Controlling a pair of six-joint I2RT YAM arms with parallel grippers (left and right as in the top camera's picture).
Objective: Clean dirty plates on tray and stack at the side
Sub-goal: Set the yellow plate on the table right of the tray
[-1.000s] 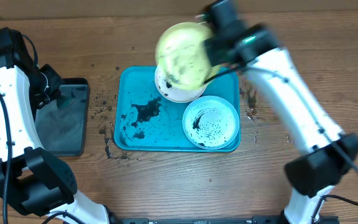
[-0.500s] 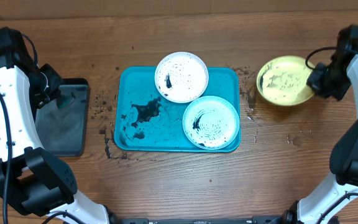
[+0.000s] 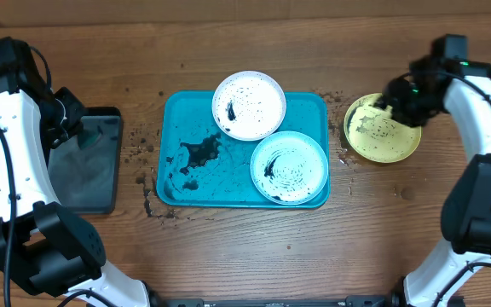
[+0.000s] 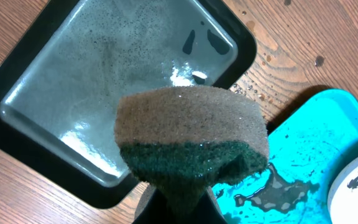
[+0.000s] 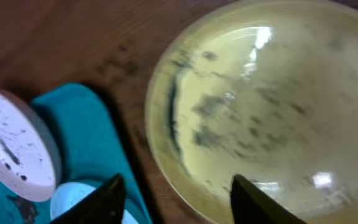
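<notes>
Plates: we see the yellow plate point(image 3: 382, 132) on the desk off the tray's point(image 3: 228, 192) right edge, right gripper point(image 5: 178, 186) fingers apart above it; white plate point(image 3: 248, 105) and aqua plate point(image 3: 289, 167) on the tray; left gripper point(image 4: 178, 205) clamped on a sponge point(image 4: 191, 137).

Left arm point(image 3: 8, 162): rises from its base at the near left, white link stretched away from the base, bent at the far end with the wrist folded back inward.
Left gripper point(image 3: 65, 118): pointing down, jaws clamped tight on a sponge point(image 4: 191, 143).
Right arm point(image 3: 484, 128): runs up the right side from its near base, turning inward at the far end.
Right gripper point(image 3: 396, 101): aimed downward, jaws parted, nothing gripped between them.
</notes>
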